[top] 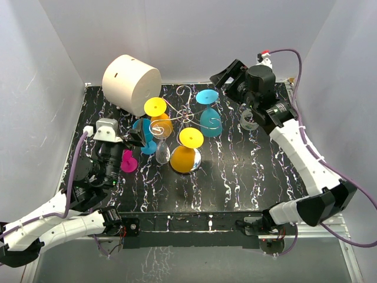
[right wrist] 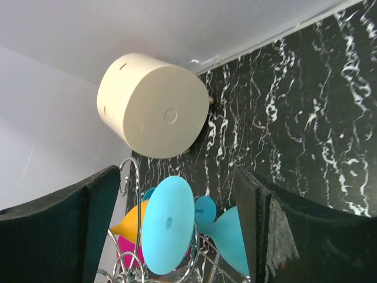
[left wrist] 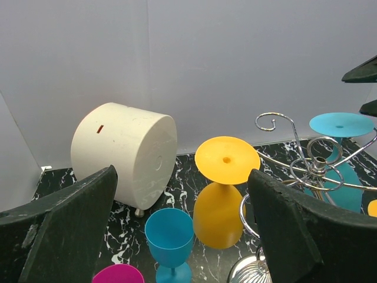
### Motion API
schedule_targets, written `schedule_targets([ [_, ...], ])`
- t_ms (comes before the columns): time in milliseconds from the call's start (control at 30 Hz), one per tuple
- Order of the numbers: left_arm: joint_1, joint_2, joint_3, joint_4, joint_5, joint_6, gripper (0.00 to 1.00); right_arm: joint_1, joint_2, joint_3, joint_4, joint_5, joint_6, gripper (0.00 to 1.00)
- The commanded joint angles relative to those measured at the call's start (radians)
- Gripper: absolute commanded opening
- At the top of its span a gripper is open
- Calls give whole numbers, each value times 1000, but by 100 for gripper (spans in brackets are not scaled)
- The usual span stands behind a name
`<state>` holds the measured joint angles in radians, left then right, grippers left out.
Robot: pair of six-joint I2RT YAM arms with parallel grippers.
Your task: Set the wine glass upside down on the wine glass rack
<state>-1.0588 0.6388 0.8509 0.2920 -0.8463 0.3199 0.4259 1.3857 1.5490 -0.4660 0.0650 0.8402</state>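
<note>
R gripper (right wrist: 177, 175) released, fingers wide above and right of blue wine glass (right wrist: 168, 224), no contact. Glass hangs inverted on rack (top: 185, 112), approx 1 o'clock of stem. L gripper (left wrist: 181, 177) slack, empty. Risk: R finger clips foot backing off, unhooks glass.

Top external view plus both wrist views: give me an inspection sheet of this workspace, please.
Surface: black white-veined table; no spills seen.
Job's things: wine glass rack stands at centre; cyan glass, rear yellow glass and front yellow glass hang on it upside down; blue glass and magenta glass stand upright to its left.
Clutter: cream cylinder on its side, rear left.
Grippers: left gripper open, empty; right gripper open, empty, near the cyan glass.
Cables: left purple cable and right purple cable, clear of the rack.
Surroundings: plain white walls; nothing else seen.
</note>
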Motion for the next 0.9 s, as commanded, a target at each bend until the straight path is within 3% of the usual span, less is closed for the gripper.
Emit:
schedule_targets([
  [0,-4,-11,36,-2,-6,-18,92,-10,-104,-5,57,152,-57,77],
  [233,-3,-21,71,-75,70,-111,92,-39,-167,-111,-91,355,-107,68],
  [333,-4,-21,95,-107,91,-134,92,-70,-161,-157,-146,392,-139,56],
  [633,-4,-33,108,-98,102,-136,91,-301,-32,-266,-113,148,-220,50],
  [800,-4,-27,114,-116,103,-119,91,-312,100,-230,-150,43,-269,41],
  [867,-3,-7,122,-135,38,-118,91,-312,110,-237,-150,17,-264,40],
])
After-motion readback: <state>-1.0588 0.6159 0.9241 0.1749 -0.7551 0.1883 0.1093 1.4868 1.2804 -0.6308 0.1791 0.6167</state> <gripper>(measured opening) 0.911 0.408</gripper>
